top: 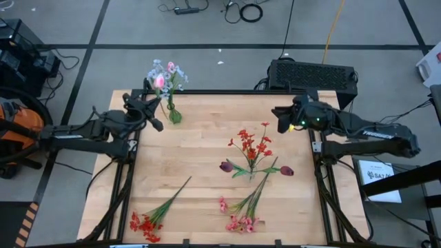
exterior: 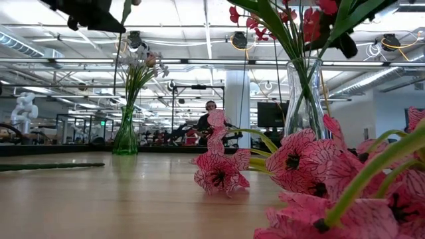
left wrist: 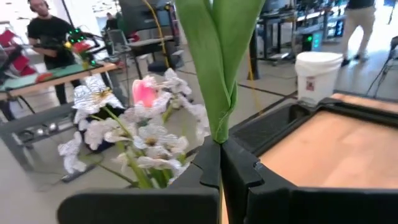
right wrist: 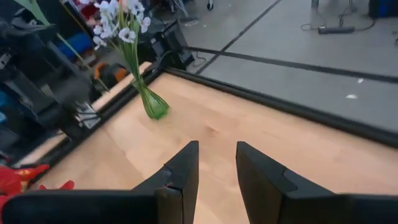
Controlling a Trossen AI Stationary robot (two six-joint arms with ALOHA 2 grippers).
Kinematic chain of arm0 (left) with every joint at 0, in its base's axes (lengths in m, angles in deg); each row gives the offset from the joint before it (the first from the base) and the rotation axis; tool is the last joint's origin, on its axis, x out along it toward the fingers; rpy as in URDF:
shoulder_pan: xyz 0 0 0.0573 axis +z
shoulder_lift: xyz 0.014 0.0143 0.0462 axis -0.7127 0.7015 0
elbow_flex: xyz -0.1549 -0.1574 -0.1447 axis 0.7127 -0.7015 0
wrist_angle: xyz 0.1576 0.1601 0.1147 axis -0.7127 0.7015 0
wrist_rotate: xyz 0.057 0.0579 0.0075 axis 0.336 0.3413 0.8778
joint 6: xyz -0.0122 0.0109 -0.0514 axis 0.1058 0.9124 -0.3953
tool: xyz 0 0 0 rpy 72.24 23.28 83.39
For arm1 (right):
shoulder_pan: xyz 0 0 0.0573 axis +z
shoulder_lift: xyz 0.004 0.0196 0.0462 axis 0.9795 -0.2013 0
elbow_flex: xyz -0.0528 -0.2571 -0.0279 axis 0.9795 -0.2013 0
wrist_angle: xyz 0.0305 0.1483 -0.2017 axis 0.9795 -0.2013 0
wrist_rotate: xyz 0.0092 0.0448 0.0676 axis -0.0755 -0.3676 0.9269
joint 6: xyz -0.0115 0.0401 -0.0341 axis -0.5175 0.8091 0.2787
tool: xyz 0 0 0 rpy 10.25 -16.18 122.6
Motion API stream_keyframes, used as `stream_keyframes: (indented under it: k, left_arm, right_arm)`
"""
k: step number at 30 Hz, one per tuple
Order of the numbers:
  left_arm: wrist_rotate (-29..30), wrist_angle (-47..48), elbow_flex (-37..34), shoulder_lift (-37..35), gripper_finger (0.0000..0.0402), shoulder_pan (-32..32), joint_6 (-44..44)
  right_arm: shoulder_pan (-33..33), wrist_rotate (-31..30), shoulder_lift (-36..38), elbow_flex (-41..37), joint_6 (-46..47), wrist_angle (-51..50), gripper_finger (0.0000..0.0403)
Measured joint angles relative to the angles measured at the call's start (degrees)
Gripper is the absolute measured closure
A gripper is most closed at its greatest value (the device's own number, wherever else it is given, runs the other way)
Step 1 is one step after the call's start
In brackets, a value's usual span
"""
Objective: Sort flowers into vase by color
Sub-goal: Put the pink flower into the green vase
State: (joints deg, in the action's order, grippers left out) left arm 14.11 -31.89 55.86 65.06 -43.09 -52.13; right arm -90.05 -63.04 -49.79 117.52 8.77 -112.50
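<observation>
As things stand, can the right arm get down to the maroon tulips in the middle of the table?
Probably yes. The right gripper hangs empty near the table's far right corner, fingers apart. The maroon tulips stand nearer the front, in the clear vase with only the red flowers beside them.

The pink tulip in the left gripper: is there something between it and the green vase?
Nothing solid shows between them. The left gripper, shut on the pink tulip, holds it beside the green vase at the table's far left corner. Only the white flowers and another pink tulip already in that vase crowd its mouth.
</observation>
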Motion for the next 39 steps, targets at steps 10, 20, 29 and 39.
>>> stream_keyframes:
  k: [10,20,29,39]
  left_arm:
    - [-17.50,-3.74,-0.01,1.30,0.0401,13.65,3.47]
    - [-27.04,-7.11,0.06,8.06,0.0402,23.16,5.23]
    - [-31.86,-9.65,0.06,10.14,0.0402,29.13,6.86]
    - [-35.53,-9.73,0.06,12.09,0.0402,32.35,6.40]
  right_arm:
    - [0.51,0.22,0.67,-6.95,4.16,5.60,0.0305]
    - [0.51,0.07,0.60,-6.95,2.14,9.73,0.0305]
    - [0.51,0.07,0.58,-6.95,2.14,9.60,0.0305]
    - [0.51,-0.13,0.58,-6.95,2.18,9.26,0.0305]
